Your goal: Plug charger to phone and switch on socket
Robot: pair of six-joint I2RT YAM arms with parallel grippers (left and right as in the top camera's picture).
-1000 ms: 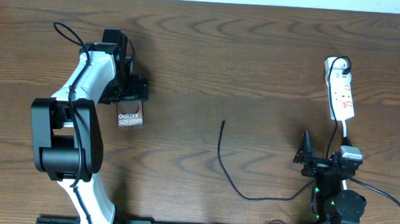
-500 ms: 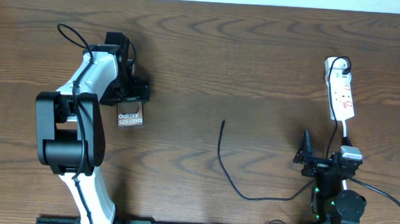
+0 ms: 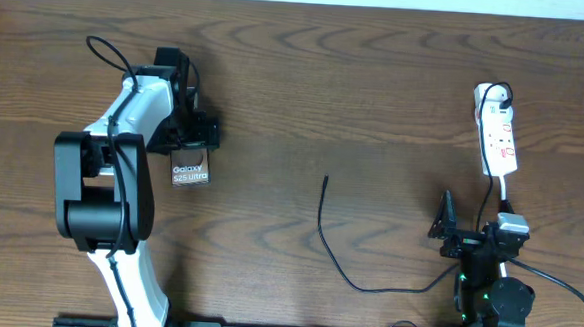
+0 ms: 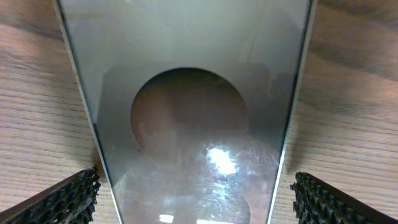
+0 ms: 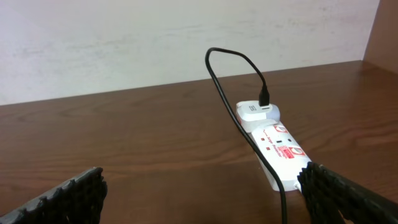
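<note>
1. The left hand [image 4: 194, 194] has its fingers [image 4: 65, 199] apart, one on each side of the phone [image 4: 189, 124]. From the wrist view you cannot tell whether the pads touch the phone's edges.
2. The phone lies flat on the left part of the worktop [image 3: 327, 75]. Its white lettering is at the end away from the hand, and its brownish oval is in the middle of the left wrist view.
3. The right hand [image 5: 202, 193] has its fingers spread wide. It is held well above the right near edge of the worktop, facing the socket [image 3: 499, 139].
4. The charger [image 3: 321, 225] has its loose tip lying mid-worktop, well apart from the phone. You can follow the cable curving toward the right arm, then up to a white adapter [image 5: 255, 113] at the socket's far end.
5. The socket lies lengthwise at the far right, red markings up. Its switch is too small for you to read.
</note>
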